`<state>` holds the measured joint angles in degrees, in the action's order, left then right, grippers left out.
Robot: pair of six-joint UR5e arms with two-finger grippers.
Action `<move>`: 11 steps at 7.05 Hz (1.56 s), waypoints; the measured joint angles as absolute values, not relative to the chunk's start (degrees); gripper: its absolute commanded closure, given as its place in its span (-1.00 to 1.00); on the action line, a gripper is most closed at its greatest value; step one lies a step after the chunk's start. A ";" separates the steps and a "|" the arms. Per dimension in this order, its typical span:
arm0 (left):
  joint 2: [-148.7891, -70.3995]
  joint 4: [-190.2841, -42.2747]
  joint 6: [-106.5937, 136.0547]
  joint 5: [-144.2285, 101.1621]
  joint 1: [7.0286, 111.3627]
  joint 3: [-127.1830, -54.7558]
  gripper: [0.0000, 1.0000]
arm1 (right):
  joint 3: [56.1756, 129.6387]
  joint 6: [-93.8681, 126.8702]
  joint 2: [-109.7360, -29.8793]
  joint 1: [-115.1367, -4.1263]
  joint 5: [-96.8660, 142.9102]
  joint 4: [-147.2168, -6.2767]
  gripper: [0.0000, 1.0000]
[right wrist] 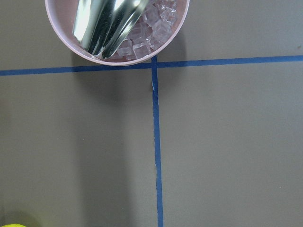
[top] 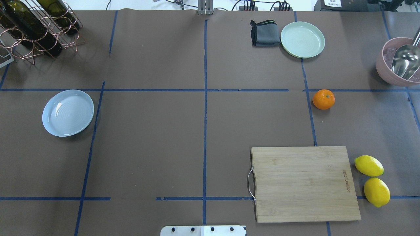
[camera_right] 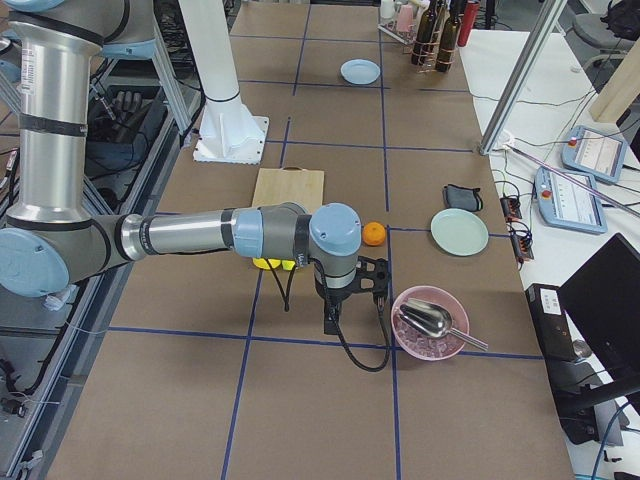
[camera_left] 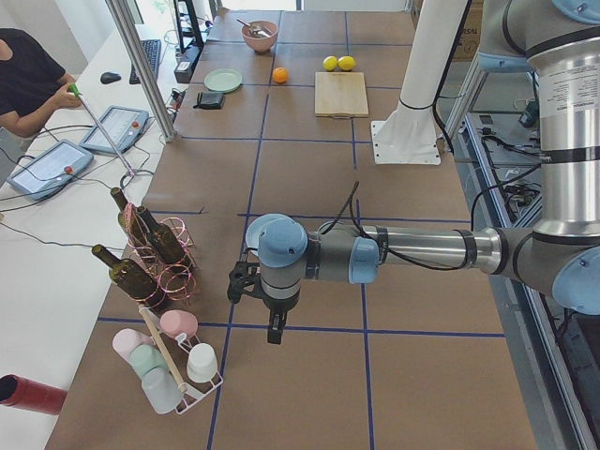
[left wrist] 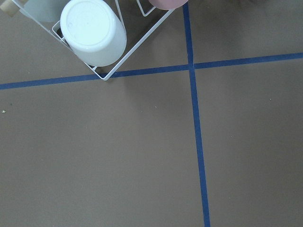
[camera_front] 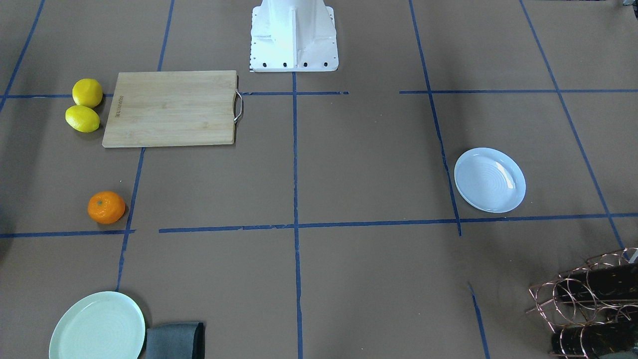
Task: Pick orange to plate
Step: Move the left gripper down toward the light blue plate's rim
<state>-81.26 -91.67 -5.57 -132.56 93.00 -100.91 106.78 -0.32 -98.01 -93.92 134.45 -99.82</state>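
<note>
The orange (top: pixel 323 99) lies alone on the brown table on the robot's right half, also seen in the front view (camera_front: pixel 106 207) and the right side view (camera_right: pixel 374 234). The pale bluish-white plate (top: pixel 68 112) sits bare on the left half (camera_front: pixel 489 179). My right gripper (camera_right: pixel 330 322) hangs over the table a little toward the table's end from the orange, beside the pink bowl; it is open. My left gripper (camera_left: pixel 274 330) hangs near the cup rack at the table's left end, well away from the plate; it is open too. No fingers show in either wrist view.
A wooden cutting board (top: pixel 305 183) and two lemons (top: pixel 368 165) lie near the robot's base. A mint-green plate (top: pixel 302 39) and grey cloth (top: pixel 265 32) are at the far edge. A pink bowl (right wrist: pixel 117 28) holds ice and a scoop. A bottle rack (top: pixel 36 28) and cup rack (left wrist: pixel 93 30) stand on the left.
</note>
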 measured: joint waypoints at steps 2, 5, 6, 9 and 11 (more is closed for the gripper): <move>-82.57 -94.98 -5.94 -132.63 93.02 -101.36 -1.00 | 106.89 -0.20 -97.56 -93.91 134.28 -99.25 -1.00; -86.34 -113.75 -5.86 -133.00 92.96 -101.12 -1.00 | 106.49 0.34 -97.38 -93.87 135.43 -90.38 -1.00; -86.23 -120.34 -5.60 -133.12 92.24 -100.67 -1.00 | 106.09 0.52 -97.50 -93.83 136.63 -86.74 -1.00; -86.32 -126.44 -3.45 -133.92 87.47 -99.54 -1.00 | 104.67 4.07 -96.46 -93.07 142.59 -82.88 -1.00; -86.13 -132.10 13.46 -133.68 81.52 -97.96 -1.00 | 104.18 4.77 -95.24 -92.32 143.33 -82.72 -1.00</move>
